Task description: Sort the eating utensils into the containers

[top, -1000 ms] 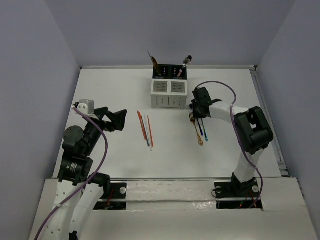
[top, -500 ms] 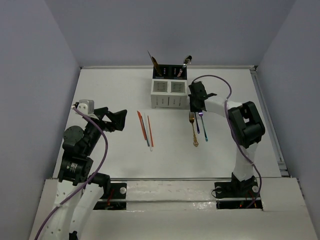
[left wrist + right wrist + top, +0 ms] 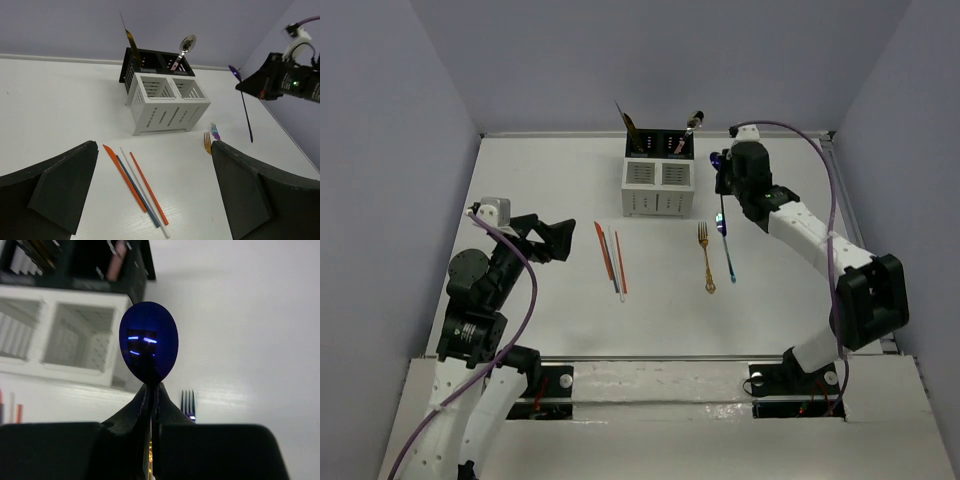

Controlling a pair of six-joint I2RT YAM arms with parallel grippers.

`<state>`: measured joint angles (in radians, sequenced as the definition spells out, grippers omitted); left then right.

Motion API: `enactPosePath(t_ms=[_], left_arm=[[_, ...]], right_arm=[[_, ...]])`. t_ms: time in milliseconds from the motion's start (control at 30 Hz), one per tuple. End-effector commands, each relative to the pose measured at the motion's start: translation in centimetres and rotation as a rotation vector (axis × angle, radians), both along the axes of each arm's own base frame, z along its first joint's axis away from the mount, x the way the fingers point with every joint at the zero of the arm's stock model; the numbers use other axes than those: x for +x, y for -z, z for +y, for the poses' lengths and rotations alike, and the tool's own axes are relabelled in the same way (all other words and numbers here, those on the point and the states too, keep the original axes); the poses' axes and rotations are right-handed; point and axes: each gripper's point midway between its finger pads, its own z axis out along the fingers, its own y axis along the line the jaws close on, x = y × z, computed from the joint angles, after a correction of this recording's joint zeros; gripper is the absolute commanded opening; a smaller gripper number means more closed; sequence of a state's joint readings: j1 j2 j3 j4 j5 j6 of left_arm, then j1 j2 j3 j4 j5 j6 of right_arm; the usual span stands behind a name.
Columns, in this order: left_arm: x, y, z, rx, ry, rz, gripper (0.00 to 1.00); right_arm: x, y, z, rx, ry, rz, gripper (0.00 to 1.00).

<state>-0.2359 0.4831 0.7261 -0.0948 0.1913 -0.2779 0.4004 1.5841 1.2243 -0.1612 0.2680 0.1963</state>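
While the left pincer [image 3: 563, 240] gapes, the right pincer [image 3: 151, 391] clamps the purple spoon [image 3: 148, 347] beside the caddy [image 3: 658, 187].

No writing, number or brand can be read anywhere. The dark back compartments of the caddy [image 3: 658, 195] carry small pale marks [image 3: 646, 148] on their walls, just behind its white slatted front, but they are too small and blurred to read as letters.
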Motion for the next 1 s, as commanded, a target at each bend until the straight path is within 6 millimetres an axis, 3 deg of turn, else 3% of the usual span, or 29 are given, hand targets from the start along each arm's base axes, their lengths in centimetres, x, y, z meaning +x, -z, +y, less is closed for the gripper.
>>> enactPosePath(t_ms=[0,67,200,233,267,300,367,400,533,667,700,767,967], left_arm=[[0.1,-0.6,-0.5,-0.003,0.024,-0.03,0.99],[0.2,-0.6,-0.4,-0.002,0.019,-0.029,0.99],[0.2,-0.5,-0.4,-0.001,0.016,-0.028,0.99],[0.3,-0.5,-0.4,-0.001,0.016,-0.026,0.99],[0.3,-0.5,-0.1,-0.001,0.007,-0.026,0.99],[0.3,-0.5,-0.1,-0.001,0.007,-0.026,0.99],[0.4,-0.4,-0.1,0.001,0.007,-0.024,0.99],[0.4,-0.4,-0.2,0.002,0.008,-0.023,0.99],[0.4,-0.5,-0.2,0.006,0.008,-0.024,0.99],[0.5,-0.5,-0.1,0.008,0.006,-0.023,0.99],[0.5,-0.5,-0.1,0.009,0.006,-0.025,0.99],[0.5,-0.6,-0.1,0.008,0.005,-0.027,0.99],[0.7,-0.6,0.0,0.011,0.0,-0.024,0.99]], right_arm=[[1.8,-8.4,3.2,0.142,-0.132,-0.312,0.0],[2.8,-11.6,4.7,0.201,-0.188,-0.424,0.0],[5.6,-15.7,6.7,0.242,-0.241,-0.571,0.0],[6.2,-18.3,7.2,0.265,-0.25,-0.651,0.0],[7.6,-17.3,7.7,0.26,-0.249,-0.651,0.0],[8.3,-17.8,7.9,0.258,-0.248,-0.675,0.0],[9.7,-20.4,7.9,0.27,-0.22,-0.759,0.0],[11.1,-19.2,8.3,0.264,-0.211,-0.75,0.0],[14.1,-20.3,9.4,0.279,-0.198,-0.807,0.0],[17.0,-19.9,10.2,0.26,-0.179,-0.82,0.0],[17.4,-21.0,10.2,0.26,-0.174,-0.847,0.0],[18.7,-18.8,10.6,0.237,-0.171,-0.824,0.0],[20.3,-15.9,11.0,0.214,-0.161,-0.806,0.0]])
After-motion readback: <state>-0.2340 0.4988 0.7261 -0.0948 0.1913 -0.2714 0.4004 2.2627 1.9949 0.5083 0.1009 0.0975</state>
